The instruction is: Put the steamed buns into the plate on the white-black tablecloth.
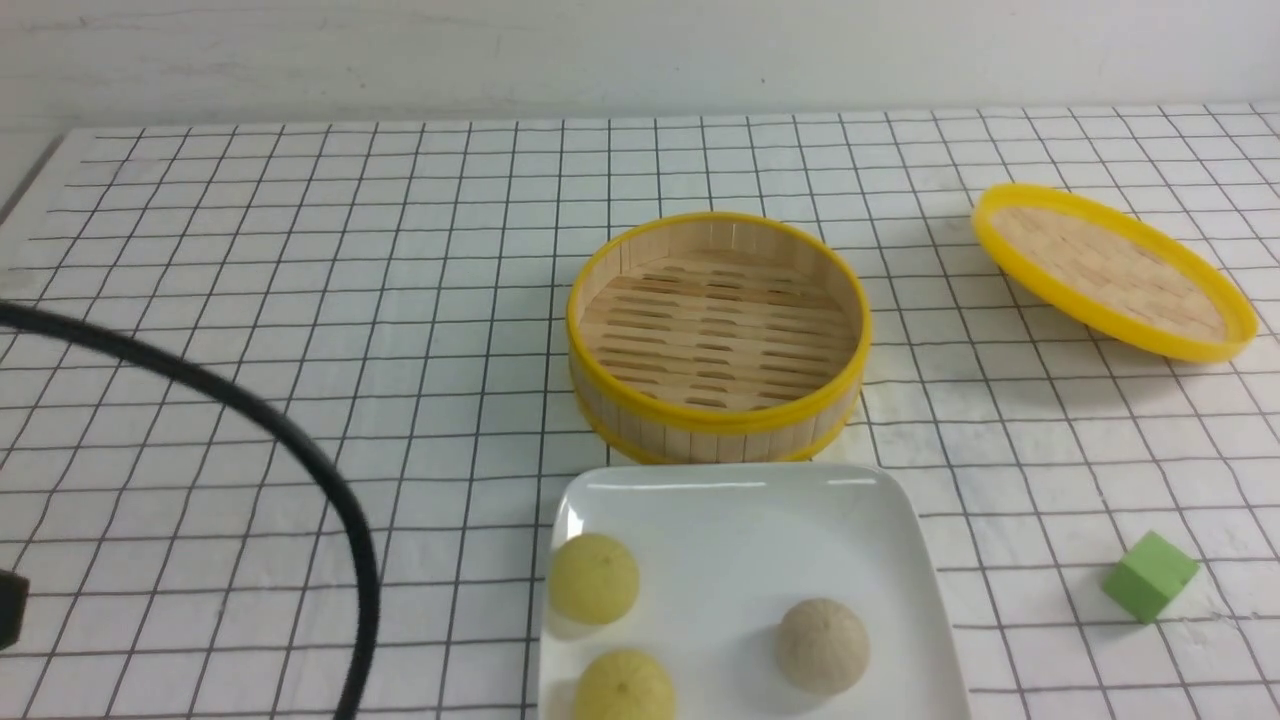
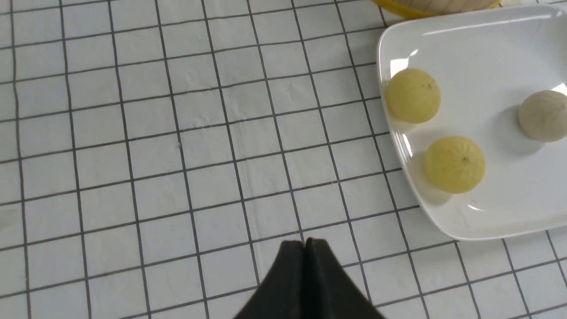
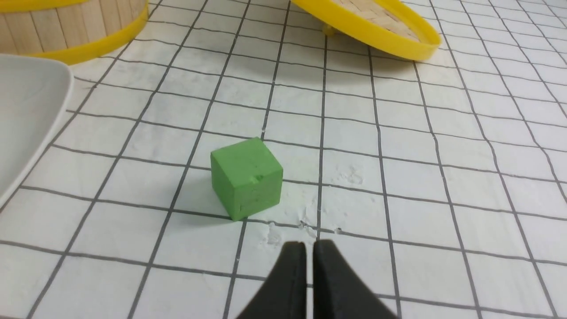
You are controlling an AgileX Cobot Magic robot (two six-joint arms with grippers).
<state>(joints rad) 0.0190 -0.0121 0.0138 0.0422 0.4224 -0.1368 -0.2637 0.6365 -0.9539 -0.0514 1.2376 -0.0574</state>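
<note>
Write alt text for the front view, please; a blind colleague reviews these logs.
Three steamed buns, two pale yellow and one beige-grey, sit on a white square plate on a black-gridded white tablecloth. Behind it stands an empty bamboo steamer; its lid and a green cube lie right.

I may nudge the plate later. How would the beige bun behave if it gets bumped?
The beige bun looks round, so it would likely roll. The plate is glossy, probably offering little grip. Its raised rim might stop a slow roll.
</note>
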